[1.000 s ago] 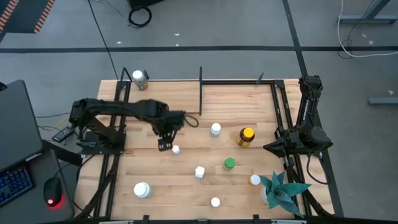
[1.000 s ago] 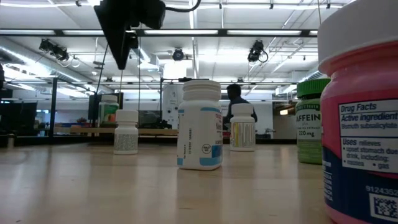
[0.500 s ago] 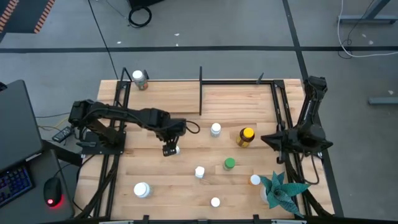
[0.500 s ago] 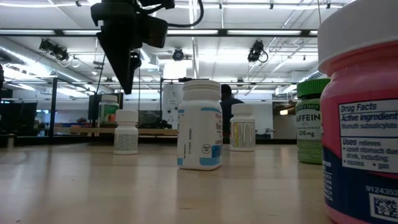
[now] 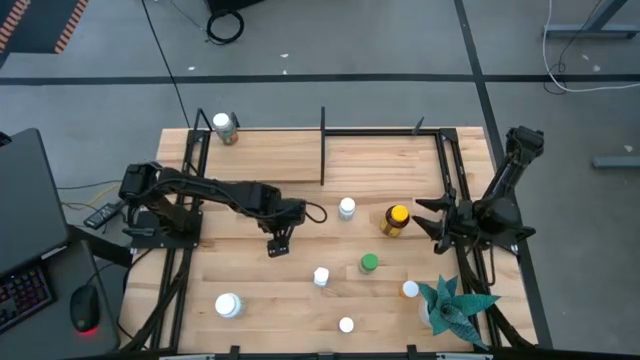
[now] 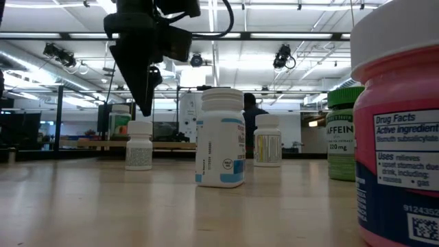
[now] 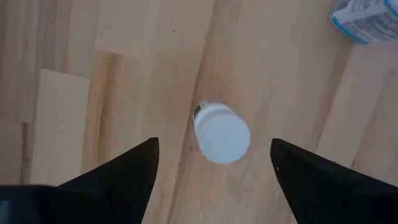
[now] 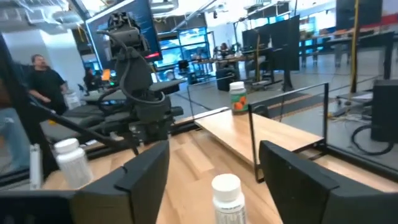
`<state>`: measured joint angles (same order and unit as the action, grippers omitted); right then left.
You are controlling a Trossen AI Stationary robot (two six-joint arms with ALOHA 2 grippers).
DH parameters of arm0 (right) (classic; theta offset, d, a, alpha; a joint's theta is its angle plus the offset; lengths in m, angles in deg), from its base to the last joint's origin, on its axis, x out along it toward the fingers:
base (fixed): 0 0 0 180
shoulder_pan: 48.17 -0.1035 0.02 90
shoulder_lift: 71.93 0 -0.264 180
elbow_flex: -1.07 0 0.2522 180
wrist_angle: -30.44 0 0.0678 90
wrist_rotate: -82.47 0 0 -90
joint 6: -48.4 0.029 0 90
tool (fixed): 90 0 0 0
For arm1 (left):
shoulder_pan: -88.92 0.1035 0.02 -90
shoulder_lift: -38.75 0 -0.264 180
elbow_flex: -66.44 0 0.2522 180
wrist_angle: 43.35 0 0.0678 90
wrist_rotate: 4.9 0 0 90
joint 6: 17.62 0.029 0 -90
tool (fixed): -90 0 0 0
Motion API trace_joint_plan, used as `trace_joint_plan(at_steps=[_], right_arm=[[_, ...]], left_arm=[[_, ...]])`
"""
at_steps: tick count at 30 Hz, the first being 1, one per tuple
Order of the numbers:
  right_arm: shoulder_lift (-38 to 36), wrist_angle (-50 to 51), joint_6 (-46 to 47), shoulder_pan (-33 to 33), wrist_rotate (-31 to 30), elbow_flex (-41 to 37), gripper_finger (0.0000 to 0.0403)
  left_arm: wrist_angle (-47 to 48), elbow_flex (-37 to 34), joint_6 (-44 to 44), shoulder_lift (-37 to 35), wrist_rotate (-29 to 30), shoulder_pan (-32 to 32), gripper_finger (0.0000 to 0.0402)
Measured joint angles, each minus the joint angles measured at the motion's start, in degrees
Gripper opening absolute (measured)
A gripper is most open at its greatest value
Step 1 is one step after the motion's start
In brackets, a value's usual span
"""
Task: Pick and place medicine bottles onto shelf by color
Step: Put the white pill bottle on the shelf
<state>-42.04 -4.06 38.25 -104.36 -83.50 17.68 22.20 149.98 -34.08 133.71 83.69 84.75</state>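
My left gripper (image 7: 214,144) hangs open, pointing down, over a small white-capped medicine bottle (image 7: 222,133) that stands upright on its base on the wooden table; its fingers stand on either side of the cap without touching. In the low view this gripper (image 6: 145,103) is just above the bottle (image 6: 138,145). In the high view the gripper (image 5: 277,245) covers the bottle. My right gripper (image 5: 433,222) waits open and level at the table's right side, nothing between its fingers (image 8: 214,149). The shelf (image 5: 385,150) runs along the far edge, and one bottle (image 5: 225,127) stands at its left end.
Other bottles stand on the table: white (image 5: 346,208), amber with yellow cap (image 5: 396,220), green-capped (image 5: 369,264), white (image 5: 321,276), a larger white one (image 5: 228,305), and more near the front. A teal spiky plant (image 5: 455,305) stands front right. The black divider (image 5: 322,145) rises from the shelf.
My left gripper has sunk toward the small white bottle, shifting slightly toward the table's right, and now covers it in the high view. My right gripper has swung a little toward the far edge and its fingers have spread open. No bottle has moved.
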Motion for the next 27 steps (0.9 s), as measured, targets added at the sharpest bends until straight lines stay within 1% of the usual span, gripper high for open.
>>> trace_joint_plan(at_steps=[4,9,13,17,27], right_arm=[[2.3,-0.1,0.0,1.6,1.8,0.0,0.0279],[3.8,-4.2,-0.7,3.4,2.2,0.0,0.0281],[3.9,-7.6,-4.5,4.6,3.8,0.0,0.0282],[3.9,-7.4,-5.4,5.4,4.0,0.0,0.0282],[3.9,-7.1,-5.5,5.3,3.7,0.0,0.0282]], left_arm=[[-1.3,0.0,-1.4,0.8,0.0,-0.4,0.0316],[-2.3,0.0,-2.9,0.8,0.0,-0.6,0.0316],[-3.6,-0.4,-3.5,1.4,0.0,-0.6,0.0316],[-5.9,-2.2,-4.0,3.2,0.0,-0.6,0.0316],[-4.9,-2.4,-4.8,5.5,0.0,-0.6,0.0312]])
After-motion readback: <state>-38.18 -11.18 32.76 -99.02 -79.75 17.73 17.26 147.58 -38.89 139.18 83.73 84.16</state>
